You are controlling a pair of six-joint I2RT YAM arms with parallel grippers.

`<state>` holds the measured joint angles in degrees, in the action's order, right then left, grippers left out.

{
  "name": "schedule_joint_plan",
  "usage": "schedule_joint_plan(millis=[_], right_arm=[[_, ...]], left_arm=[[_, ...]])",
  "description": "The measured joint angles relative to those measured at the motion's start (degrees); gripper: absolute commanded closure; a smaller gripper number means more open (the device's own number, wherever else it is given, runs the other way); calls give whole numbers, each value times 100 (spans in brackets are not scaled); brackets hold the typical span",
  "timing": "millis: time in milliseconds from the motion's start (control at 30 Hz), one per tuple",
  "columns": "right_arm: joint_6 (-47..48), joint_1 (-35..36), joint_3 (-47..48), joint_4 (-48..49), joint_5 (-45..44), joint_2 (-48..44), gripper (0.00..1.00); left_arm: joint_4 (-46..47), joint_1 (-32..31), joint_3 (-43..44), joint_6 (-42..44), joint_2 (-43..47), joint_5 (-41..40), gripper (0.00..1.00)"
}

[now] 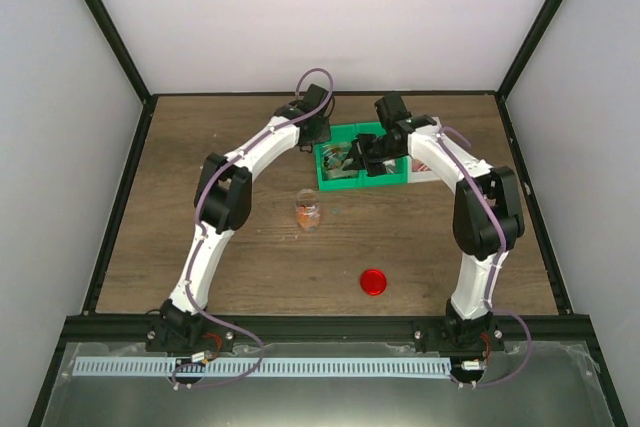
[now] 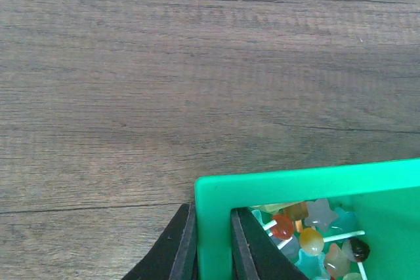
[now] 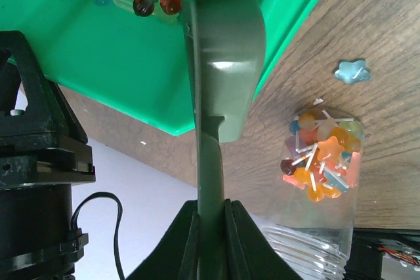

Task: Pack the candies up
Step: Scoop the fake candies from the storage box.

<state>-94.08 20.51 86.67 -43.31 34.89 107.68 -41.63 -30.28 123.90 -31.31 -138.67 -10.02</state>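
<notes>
Left arm (image 1: 225, 197): arching forward over the matte wood-grain counter (image 2: 131, 63), left pincer (image 2: 213, 209) closing narrowly on the corner wall of a smooth green plastic bin (image 2: 315, 181).
Clear jar (image 1: 308, 212): standing mid-counter, holding candies (image 3: 318, 159), glossy round and star-shaped pieces on white sticks. More are lying in the bin, and one blue star (image 3: 352, 71) is lying loose beside the jar.
Round red lid (image 1: 374, 281): lying flat nearer the bases.
Right arm (image 1: 485, 207): bending inward, right pincer (image 3: 211, 208) gripping a grey-green scoop (image 3: 226, 63) that is pointing at the bin.
</notes>
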Motion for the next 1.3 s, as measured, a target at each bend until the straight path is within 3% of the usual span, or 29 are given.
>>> schedule_joint_plan(millis=[200, 467, 933, 1300], right_arm=[[33, 0, -7, 245, 48, 118, 99], [323, -61, -428, 1257, 103, 188, 99], [295, 116, 11, 269, -160, 111, 99], [302, 129, -461, 984, 118, 118, 99]], left_arm=[[109, 7, -129, 0, 59, 33, 96], [229, 44, -264, 11, 120, 103, 96], [240, 66, -295, 13, 138, 131, 96], [280, 105, -332, 164, 155, 170, 96]])
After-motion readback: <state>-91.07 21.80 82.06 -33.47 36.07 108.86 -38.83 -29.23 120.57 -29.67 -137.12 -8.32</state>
